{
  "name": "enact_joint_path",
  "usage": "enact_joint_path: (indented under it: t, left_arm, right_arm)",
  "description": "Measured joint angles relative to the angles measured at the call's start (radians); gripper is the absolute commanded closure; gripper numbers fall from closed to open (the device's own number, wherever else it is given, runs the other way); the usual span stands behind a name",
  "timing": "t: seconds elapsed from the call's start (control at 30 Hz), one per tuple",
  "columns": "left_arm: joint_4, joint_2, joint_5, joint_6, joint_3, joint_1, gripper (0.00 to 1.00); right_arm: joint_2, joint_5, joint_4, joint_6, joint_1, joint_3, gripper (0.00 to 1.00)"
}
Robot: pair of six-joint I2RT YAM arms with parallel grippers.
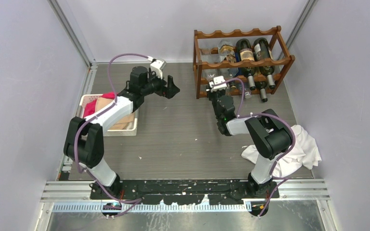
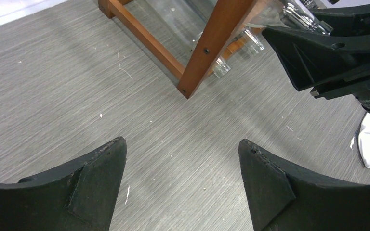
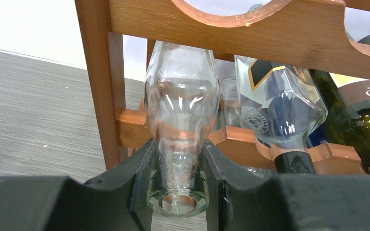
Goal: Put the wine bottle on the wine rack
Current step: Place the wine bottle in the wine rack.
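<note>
Black jaws of the right gripper (image 3: pixel 180 195) are filling the bottom of the right wrist view, clamping the neck of the wine bottle (image 3: pixel 180 96), a clear glass one. Its body is lying in the leftmost scallop of a tier of the wine rack (image 3: pixel 96 72), with its mouth pointing out toward the camera. At 3 o'clock from it a faceted clear bottle (image 3: pixel 279 106) with a dark cap is resting in the next scallop, and a dark green bottle (image 3: pixel 361 130) is lying beyond that.

Seen from above, the rack is standing at 1 o'clock on the grey worktop (image 1: pixel 183 139), carrying more bottles (image 1: pixel 245 50), dark and clear. A white basket (image 1: pixel 125 133) at 9 o'clock is holding pink and red cloth (image 1: pixel 95 108), partly hidden under the left arm (image 1: pixel 111 115). A white cloth (image 1: pixel 301 144) is lying crumpled at 4 o'clock, beside the right arm (image 1: pixel 270 134).

Only the left wrist view is showing the left gripper (image 2: pixel 182 149) close up. Its jaws are standing wide apart above the worktop, holding nothing, with a foot of the rack at 12 o'clock.
</note>
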Motion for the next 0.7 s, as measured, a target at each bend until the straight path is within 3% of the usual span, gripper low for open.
enact_joint_path:
  t: [0.7]
  left_arm:
    - [0.000,0.058,0.037,-0.088,0.035,0.034,0.16]
  right_arm:
    - [0.076,0.023,0.030,0.002,-0.016,0.042,0.99]
